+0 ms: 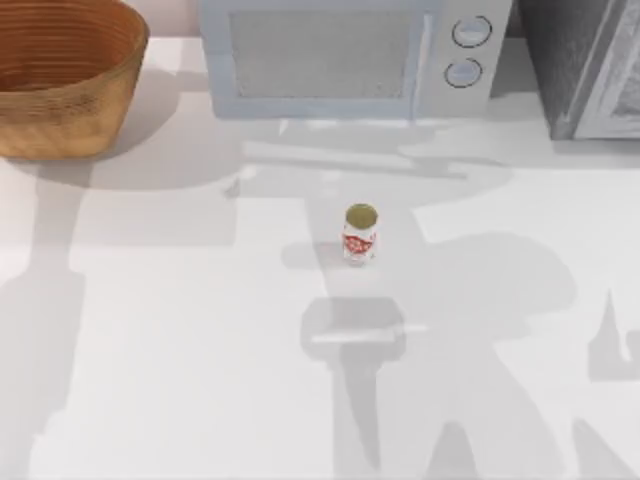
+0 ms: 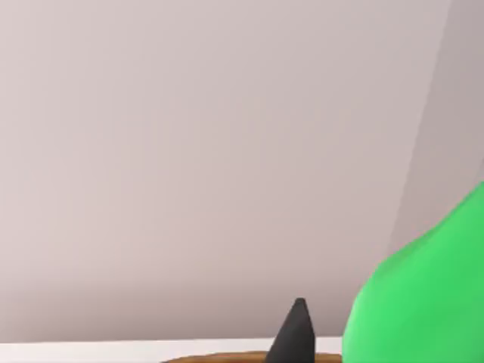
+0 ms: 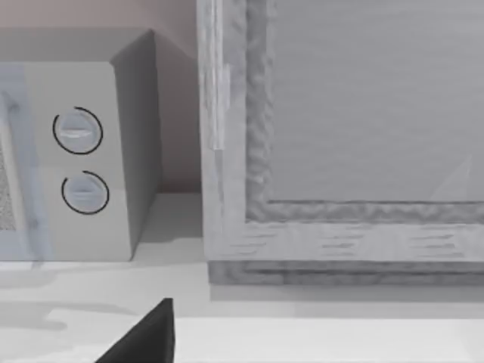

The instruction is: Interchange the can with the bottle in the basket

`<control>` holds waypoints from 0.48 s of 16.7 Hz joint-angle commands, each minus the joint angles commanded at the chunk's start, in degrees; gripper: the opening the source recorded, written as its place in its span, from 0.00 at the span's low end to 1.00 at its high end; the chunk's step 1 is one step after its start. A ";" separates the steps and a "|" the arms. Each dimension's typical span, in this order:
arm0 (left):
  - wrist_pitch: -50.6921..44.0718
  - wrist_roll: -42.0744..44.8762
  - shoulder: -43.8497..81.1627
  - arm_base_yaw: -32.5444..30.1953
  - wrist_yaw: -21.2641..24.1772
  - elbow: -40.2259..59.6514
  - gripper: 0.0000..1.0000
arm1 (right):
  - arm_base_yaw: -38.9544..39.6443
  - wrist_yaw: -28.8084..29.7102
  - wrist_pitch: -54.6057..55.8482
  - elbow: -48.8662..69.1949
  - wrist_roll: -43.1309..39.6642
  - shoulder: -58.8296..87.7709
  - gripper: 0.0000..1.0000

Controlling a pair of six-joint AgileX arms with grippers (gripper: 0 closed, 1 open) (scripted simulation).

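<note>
- Top view: the can (image 1: 360, 234) stands upright near the middle of the white bench (image 1: 180, 340), apart from everything else. Its gold-toned top faces up, and its white side carries red markings too small to read.
- Top view: the basket (image 1: 62, 78) sits at the far left corner of the bench, cut by the picture's edge; its ribbed inner wall shows, but what lies inside cannot be made out from here.
- Top view: a pale microwave (image 1: 345, 55) with two round dials (image 1: 467, 50) on its right side stands along the back edge, and a grey cabinet-like box (image 1: 585, 65) stands just right of it. No writing can be read on either. Arm shadows fall across the bench.
- Left wrist view: the bottle (image 2: 423, 299) fills the lower corner as a plain green rounded mass; no label is legible. One dark fingertip of the left end effector (image 2: 293, 336) rises just beside it, above a sliver of the basket's brown rim (image 2: 249, 357), with a bare wall behind. Whether this end effector is clenched on the bottle or released cannot be told.
- Right wrist view: a dark finger of the right end effector (image 3: 147, 336) shows above the bench, facing the microwave's two dials (image 3: 79, 162) and the grey box's framed front (image 3: 355, 136). Whether it is released or clenched cannot be told.
</note>
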 joint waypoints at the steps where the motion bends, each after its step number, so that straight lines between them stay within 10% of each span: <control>1: -0.65 0.34 0.25 0.98 0.03 0.67 0.00 | 0.00 0.00 0.00 0.00 0.00 0.00 1.00; 8: -0.29 0.62 1.17 1.42 -0.11 1.21 0.00 | 0.00 0.00 0.00 0.00 0.00 0.00 1.00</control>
